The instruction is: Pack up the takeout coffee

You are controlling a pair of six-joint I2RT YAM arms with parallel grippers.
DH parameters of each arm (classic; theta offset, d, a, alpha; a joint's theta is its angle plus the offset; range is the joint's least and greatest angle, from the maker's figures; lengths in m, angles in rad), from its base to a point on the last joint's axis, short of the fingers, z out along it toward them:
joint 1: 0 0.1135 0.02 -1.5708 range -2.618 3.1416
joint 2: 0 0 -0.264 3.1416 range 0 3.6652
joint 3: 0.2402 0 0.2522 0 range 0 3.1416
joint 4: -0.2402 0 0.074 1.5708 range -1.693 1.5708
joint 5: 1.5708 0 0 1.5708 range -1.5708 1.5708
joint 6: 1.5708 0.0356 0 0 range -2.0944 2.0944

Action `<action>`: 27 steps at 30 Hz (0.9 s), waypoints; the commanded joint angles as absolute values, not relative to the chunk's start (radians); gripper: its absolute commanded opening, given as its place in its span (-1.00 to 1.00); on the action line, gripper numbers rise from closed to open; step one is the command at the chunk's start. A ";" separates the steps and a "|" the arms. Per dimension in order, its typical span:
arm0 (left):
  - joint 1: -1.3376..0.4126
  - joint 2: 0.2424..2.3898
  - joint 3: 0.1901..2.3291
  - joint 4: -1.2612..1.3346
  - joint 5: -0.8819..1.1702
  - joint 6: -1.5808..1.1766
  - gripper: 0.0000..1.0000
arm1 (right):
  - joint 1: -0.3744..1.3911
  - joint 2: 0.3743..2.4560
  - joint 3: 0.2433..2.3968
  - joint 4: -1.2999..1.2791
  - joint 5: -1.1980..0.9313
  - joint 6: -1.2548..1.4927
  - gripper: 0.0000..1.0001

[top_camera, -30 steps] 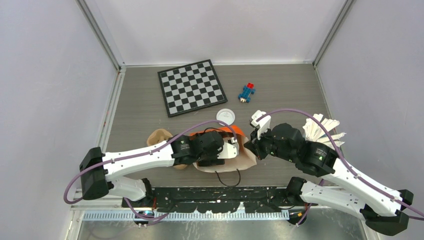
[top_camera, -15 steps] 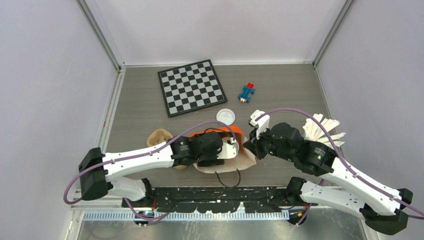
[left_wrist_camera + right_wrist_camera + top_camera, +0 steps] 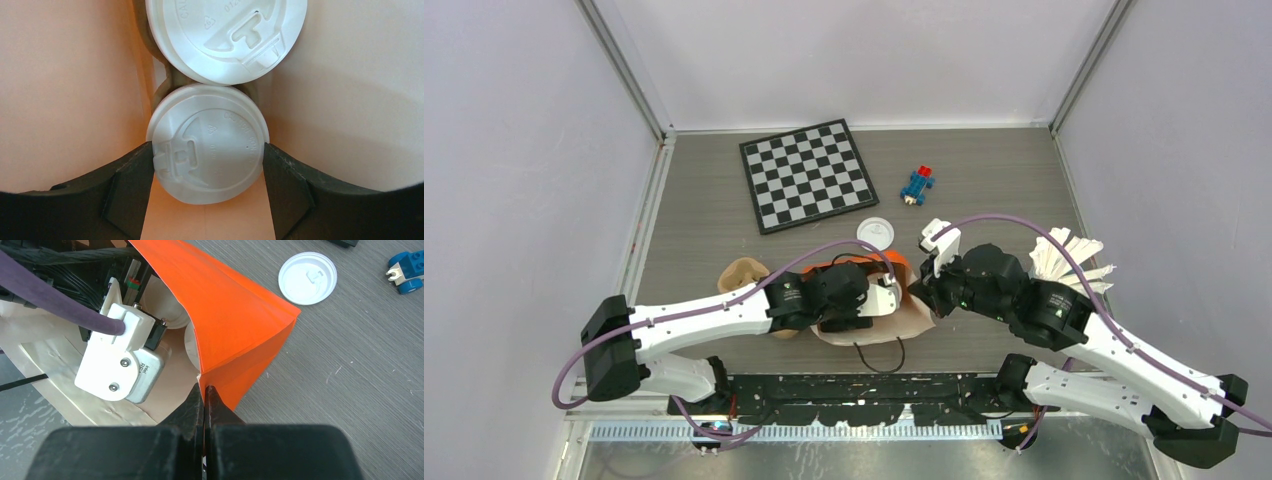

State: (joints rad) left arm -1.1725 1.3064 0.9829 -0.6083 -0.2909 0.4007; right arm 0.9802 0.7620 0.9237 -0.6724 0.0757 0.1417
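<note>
White-lidded near cup: only the round plastic lid is shown, from above. The cup is set inside the bag, between two black fingers.
Far cup: a second white lid is seen deeper in the bag, just beyond the first. Whether the two rims touch or only overlap in view cannot be told.
Left gripper: it is reached into the bag's mouth. Its fingers are spread wide and pressed against both sides of the near cup's lid, so the near cup is grasped.
Bag: the paper is orange outside and pale peach inside. The bag is placed by the middle of the worktop's near edge, between the two arms.
Cord handle: a black loop is trailed from the bag toward the near edge.
Right gripper: it is clenched tight on the folded orange corner of the bag's rim, and that side of the bag is raised.
Loose lid: it is white and laid flat on the worktop just behind the bag.
Pulp tray: it is tan, set just left of the bag and partly hidden by the left arm.
Chessboard: it is laid toward the far edge, left of centre, slightly turned.
Toy bricks: blue and red, placed just right of the chessboard.
Pale sticks: they are fanned out by the right edge, partly covered by the right arm.
Worktop: it is finished in grey wood-grain.
</note>
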 commanded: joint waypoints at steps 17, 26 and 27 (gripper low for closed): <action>-1.153 1.305 0.993 -0.654 -0.263 0.376 0.35 | 0.986 0.779 0.946 -0.650 0.075 0.143 -1.00; -1.153 1.319 1.026 -0.679 -0.260 0.387 0.55 | 0.986 0.771 0.936 -0.647 0.087 0.139 -0.99; -1.153 1.320 1.027 -0.679 -0.258 0.387 0.57 | 0.985 0.772 0.935 -0.646 0.089 0.140 -0.99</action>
State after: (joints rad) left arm -1.1595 1.3087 0.9962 -0.6292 -0.2832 0.3969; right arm 0.9802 0.7723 0.9257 -0.6590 0.0765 0.1444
